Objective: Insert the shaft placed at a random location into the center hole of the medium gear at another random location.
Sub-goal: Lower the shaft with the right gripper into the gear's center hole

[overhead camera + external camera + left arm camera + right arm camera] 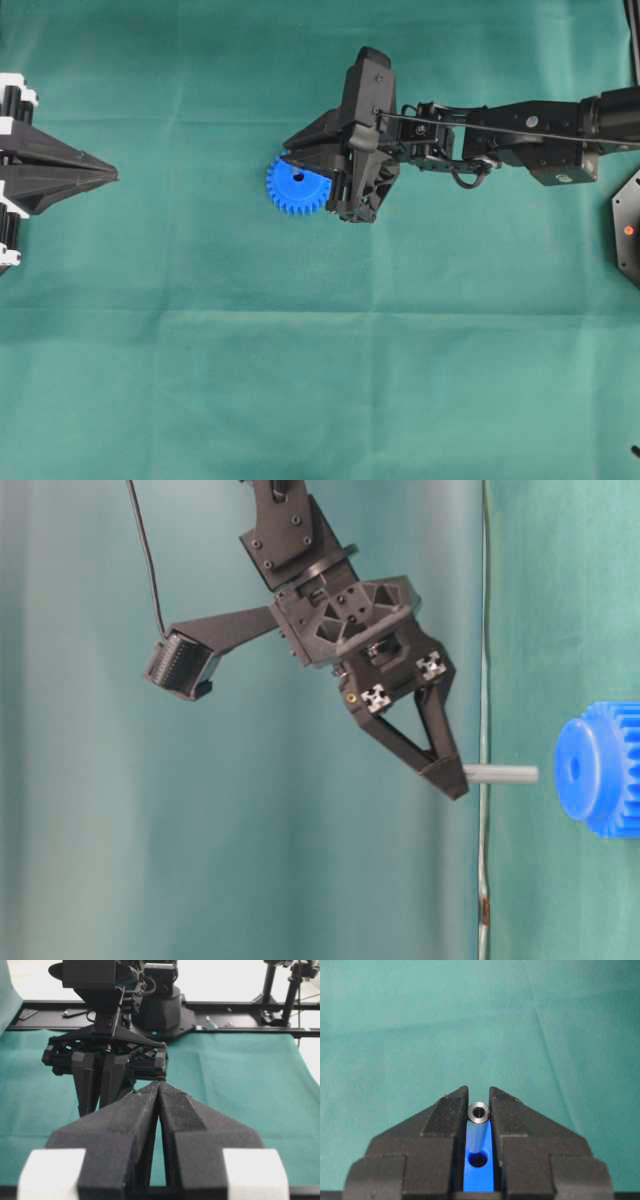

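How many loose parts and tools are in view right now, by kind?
Blue gear: 1
Metal shaft, held in the right tool: 1
Robot tools, including the left tool: 2
Total: 4

Overhead looks straight down, table-level sideways and close; both share the bright blue plastic toothed gear (297, 186) near 12 o'clock of centre.

Right arm reaches in from the right edge, wrist bent down, its gripper (300, 160) tipped toward the worktop — jaws clamped on the shaft (500, 773). Left gripper (112, 174) sits at the left edge, level, pointing inward — jaws pressed together, holding nothing.
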You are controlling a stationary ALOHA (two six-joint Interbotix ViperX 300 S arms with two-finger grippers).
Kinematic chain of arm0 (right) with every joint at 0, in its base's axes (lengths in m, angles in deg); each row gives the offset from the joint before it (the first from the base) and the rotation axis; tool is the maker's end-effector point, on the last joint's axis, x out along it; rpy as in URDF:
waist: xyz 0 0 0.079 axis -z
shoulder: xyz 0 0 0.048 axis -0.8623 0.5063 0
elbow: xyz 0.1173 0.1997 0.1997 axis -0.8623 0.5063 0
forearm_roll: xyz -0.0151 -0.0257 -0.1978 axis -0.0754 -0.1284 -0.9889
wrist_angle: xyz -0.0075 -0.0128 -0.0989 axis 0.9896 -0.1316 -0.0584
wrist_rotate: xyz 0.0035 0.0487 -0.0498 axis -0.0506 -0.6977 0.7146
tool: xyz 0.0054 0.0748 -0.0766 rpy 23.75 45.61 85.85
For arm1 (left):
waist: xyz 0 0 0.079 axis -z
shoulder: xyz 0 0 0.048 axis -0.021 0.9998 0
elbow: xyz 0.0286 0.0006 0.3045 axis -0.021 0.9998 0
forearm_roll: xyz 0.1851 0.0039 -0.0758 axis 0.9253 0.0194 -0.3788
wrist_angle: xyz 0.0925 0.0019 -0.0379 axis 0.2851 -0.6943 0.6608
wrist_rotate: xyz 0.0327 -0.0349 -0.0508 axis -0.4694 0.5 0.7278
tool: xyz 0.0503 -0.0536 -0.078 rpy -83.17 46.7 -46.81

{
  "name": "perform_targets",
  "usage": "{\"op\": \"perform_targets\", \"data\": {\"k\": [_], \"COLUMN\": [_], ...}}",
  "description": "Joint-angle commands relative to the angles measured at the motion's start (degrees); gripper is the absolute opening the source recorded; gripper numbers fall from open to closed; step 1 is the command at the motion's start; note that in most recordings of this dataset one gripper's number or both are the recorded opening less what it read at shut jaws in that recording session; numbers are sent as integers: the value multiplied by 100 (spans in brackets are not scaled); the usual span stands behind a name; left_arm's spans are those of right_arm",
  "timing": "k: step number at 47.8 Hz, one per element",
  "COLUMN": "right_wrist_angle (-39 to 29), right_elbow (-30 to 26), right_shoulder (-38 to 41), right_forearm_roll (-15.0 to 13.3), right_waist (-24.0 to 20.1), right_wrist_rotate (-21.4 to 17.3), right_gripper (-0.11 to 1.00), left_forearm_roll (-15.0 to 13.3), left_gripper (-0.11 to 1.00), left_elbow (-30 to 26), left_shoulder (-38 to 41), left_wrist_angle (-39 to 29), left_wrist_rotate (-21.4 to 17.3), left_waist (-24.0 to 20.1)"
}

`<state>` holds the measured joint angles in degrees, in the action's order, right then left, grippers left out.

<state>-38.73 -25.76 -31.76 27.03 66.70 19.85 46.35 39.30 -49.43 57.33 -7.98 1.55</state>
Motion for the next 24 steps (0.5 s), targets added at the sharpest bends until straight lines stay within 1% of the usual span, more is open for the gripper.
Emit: {"op": "perform_targets", "data": {"k": [1, 24], "right_wrist_angle": [0, 246], "right_elbow": [-62, -97], "right_shoulder": [-167, 352], "right_forearm_roll": [9, 26], "right_waist": [-9, 70], "right_wrist_rotate": [44, 35], "right_gripper": [13, 13], "left_forearm_roll": [9, 9], "left_gripper": [0, 0], "left_elbow": [-123, -123], "left_shoulder": [44, 53], "left_wrist_angle": [35, 35], "left_wrist_rotate": [9, 9], "left_waist": [9, 9]}}
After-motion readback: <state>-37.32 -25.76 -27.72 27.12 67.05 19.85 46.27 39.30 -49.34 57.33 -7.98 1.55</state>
